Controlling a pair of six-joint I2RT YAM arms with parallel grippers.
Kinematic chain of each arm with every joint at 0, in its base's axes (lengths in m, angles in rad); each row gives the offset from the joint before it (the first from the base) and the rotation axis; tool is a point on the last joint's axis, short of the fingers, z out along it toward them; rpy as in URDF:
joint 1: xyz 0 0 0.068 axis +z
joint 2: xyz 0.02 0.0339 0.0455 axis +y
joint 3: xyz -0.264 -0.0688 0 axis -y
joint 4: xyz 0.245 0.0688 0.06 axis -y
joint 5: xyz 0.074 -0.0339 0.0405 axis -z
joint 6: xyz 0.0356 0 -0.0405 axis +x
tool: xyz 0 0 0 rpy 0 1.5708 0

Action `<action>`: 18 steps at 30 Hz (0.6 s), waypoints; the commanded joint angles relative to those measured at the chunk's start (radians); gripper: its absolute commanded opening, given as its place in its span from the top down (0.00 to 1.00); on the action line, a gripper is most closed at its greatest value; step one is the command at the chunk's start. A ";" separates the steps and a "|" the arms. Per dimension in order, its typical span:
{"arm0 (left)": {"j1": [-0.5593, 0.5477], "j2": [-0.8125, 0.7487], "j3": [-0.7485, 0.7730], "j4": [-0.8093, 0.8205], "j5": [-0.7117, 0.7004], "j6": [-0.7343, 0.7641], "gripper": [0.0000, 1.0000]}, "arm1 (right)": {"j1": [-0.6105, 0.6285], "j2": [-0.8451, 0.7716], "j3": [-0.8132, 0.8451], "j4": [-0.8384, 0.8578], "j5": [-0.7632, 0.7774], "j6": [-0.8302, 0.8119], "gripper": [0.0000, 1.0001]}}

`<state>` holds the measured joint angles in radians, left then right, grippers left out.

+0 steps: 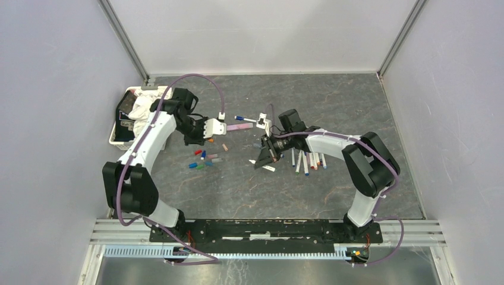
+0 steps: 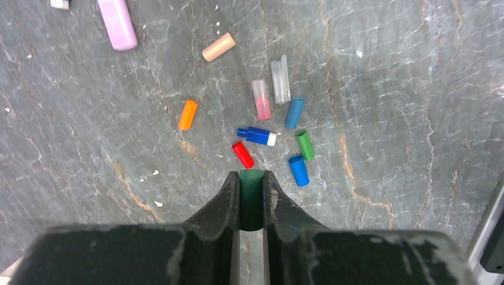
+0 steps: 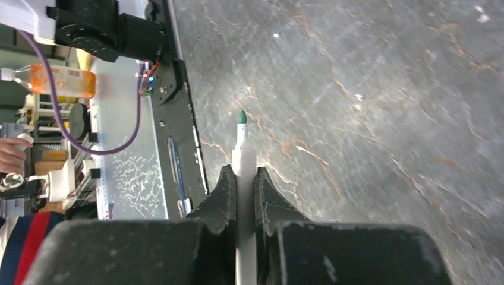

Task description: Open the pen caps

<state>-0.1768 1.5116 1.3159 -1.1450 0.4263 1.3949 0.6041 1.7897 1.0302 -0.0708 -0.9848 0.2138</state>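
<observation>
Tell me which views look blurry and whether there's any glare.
Right wrist: the tabletop looks smeared toward the right, the green-tipped pen is sharp. Left wrist: the loose caps are crisp, no glare. Top external: even light, faint shadows.

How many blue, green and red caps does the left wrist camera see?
blue caps: 3, one with a white end
green caps: 2, one held in the left end effector
red caps: 1
Total: 6
</observation>
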 commanded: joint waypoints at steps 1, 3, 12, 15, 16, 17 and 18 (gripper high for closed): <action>0.007 0.009 -0.011 0.070 -0.016 0.013 0.98 | -0.038 -0.076 0.007 -0.071 0.098 -0.071 1.00; 0.007 0.019 -0.049 0.119 0.008 -0.016 0.98 | -0.069 -0.101 0.009 -0.102 0.258 -0.063 1.00; 0.007 0.127 -0.166 0.355 0.065 -0.219 0.98 | -0.148 -0.243 -0.095 -0.136 0.926 0.002 1.00; 0.007 0.152 -0.190 0.410 0.052 -0.265 0.98 | -0.168 -0.268 -0.134 -0.115 1.016 0.017 1.00; 0.007 0.161 -0.198 0.429 0.045 -0.280 0.98 | -0.168 -0.264 -0.134 -0.113 1.036 0.017 1.00; 0.007 0.168 -0.202 0.443 0.040 -0.291 0.98 | -0.168 -0.253 -0.134 -0.111 1.045 0.021 1.00; 0.007 0.177 -0.205 0.453 0.041 -0.303 0.98 | -0.167 -0.239 -0.132 -0.106 1.048 0.030 1.00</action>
<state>-0.1699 1.6707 1.1217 -0.8017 0.4519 1.1954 0.4370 1.5486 0.9024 -0.2066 -0.1024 0.2089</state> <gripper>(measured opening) 0.182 0.080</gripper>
